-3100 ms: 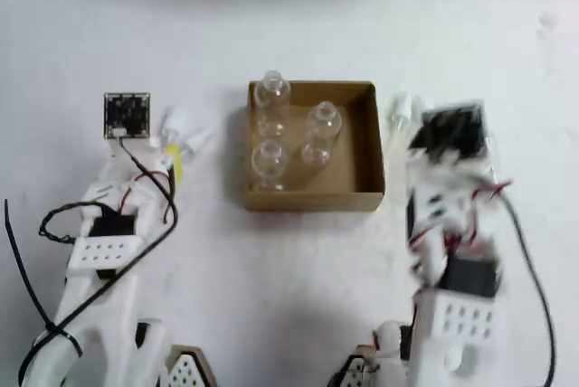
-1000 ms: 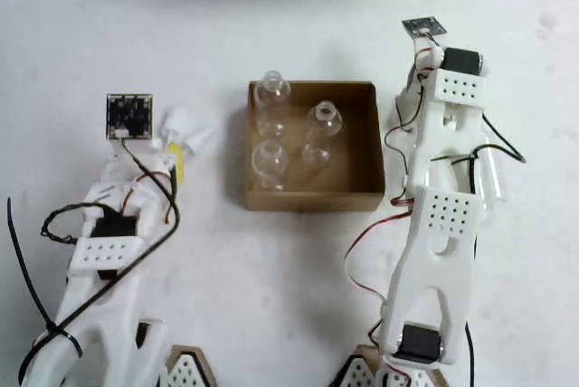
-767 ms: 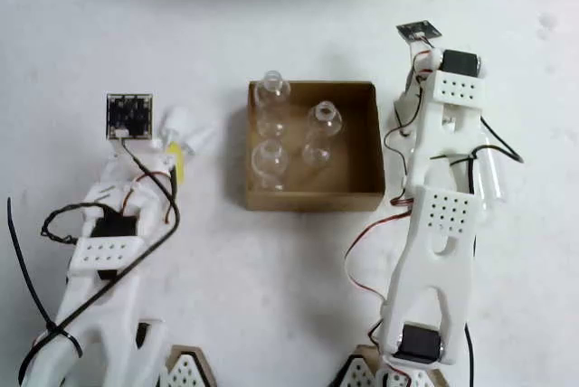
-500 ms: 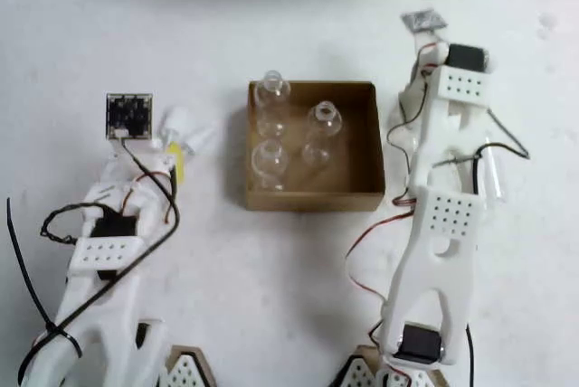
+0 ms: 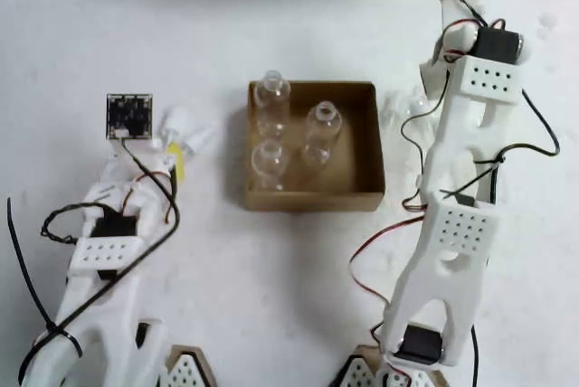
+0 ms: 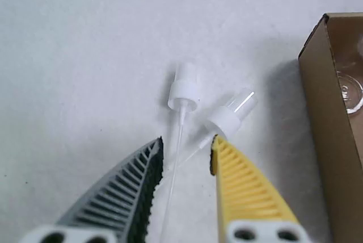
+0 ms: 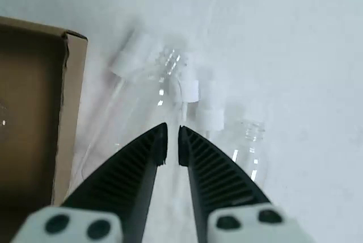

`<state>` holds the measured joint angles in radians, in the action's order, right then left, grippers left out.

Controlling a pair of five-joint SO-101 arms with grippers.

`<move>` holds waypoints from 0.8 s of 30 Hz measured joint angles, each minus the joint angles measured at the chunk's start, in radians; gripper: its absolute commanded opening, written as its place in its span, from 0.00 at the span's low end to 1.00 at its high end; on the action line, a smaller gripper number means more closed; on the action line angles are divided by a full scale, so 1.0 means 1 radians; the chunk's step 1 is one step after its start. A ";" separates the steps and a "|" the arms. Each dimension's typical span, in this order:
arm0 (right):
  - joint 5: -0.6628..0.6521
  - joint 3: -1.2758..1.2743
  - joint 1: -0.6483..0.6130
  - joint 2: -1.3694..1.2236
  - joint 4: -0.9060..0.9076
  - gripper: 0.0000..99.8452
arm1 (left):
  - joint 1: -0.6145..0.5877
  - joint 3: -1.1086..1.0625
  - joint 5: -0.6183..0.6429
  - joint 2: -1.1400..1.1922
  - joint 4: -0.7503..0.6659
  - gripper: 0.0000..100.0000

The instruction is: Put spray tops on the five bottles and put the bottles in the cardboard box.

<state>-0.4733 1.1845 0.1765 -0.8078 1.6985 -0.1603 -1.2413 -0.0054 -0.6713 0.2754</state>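
Nearest the arm bases, the left end effector (image 6: 186, 143) sat off the left wall of the brown cardboard box (image 5: 312, 199). Its grey and yellow fingers were spread apart and gripped nothing. Just ahead of it on the white surface (image 5: 298, 287) lay a white plastic spray top (image 6: 184, 87) and a capped spray top (image 6: 229, 119), their thin dip tubes running back between the fingers.

Inside the box stood three clear plastic bottles (image 5: 323, 123), their necks apparently bare.

Farther out, off the box's right wall, the right end effector (image 7: 172, 138) hung with its black fingers drawn almost together. Only a slit was left between them, and nothing was clearly pinched. Ahead of it two fallen bottles (image 7: 150, 92) (image 7: 249, 146) lay on their sides, with loose spray tops (image 7: 190, 91) touching or just beside them.

Closing the left fingers here would probably trap both tubes at once, or bend one. On the right, a nudge could roll the round bottles away or scatter the tops among them.

The high view gave the count in the box but rendered the right-hand cluster as a pale smear beside the arm. The right wrist view separated threaded necks from tops, and the left wrist view showed the dip tubes.
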 measured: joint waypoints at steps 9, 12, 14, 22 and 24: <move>0.058 -0.054 -0.044 0.000 -0.009 0.24 | 0.003 0.000 0.000 0.000 0.000 0.14; 0.083 -0.054 -0.072 -0.020 -0.040 0.21 | 0.003 0.000 0.000 0.000 0.000 0.14; 0.086 -0.054 -0.091 -0.051 -0.078 0.21 | 0.003 0.000 0.000 0.000 0.000 0.14; 0.087 -0.054 -0.110 -0.161 -0.232 0.20 | 0.003 0.000 0.000 0.000 0.000 0.14; 0.087 -0.054 -0.110 -0.176 -0.252 0.20 | 0.003 0.000 0.000 0.000 0.000 0.14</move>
<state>-0.3859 1.1308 0.0660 -0.9843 1.4469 -0.1573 -1.2413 -0.0054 -0.6713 0.2754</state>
